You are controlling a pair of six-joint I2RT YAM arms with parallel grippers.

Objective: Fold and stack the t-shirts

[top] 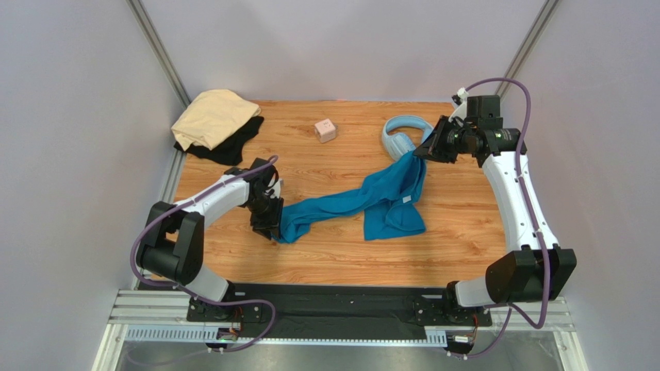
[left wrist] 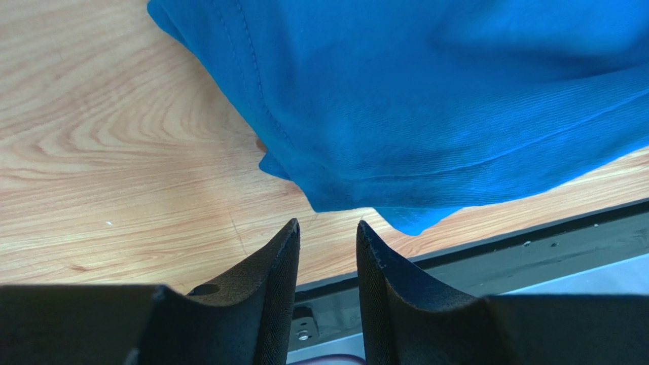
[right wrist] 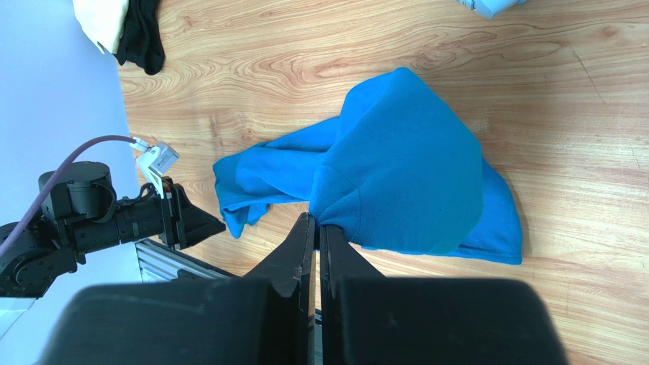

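Near edge: a black rail (top: 341, 297) carries both arm bases along the wooden table (top: 465, 255).

Left of centre, the left gripper (left wrist: 328, 225) hangs low over the wood. Its fingers (left wrist: 282, 258) are spread with nothing between them, and the tips stand just short of the cloth's hem.

Centre: the teal-blue t-shirt (top: 372, 202) runs as a twisted band from beside the left gripper, rightward and away. A wider fold lies flat at mid-table and bears a small white tag (top: 404, 199).

Right, farther back: the right gripper (right wrist: 318, 220) has its fingers (right wrist: 301, 247) pressed together on a pinch of the teal-blue t-shirt. It holds that end raised, so the cloth drapes down to the table.

Far centre: a small pink cube (top: 326, 130) stands apart from the cloth. Light-blue headphones (top: 401, 131) lie just beside the right gripper.

Far left corner: the pale tan t-shirt (top: 213, 116) is heaped on top of the black t-shirt (top: 232, 145), well apart from the teal one.
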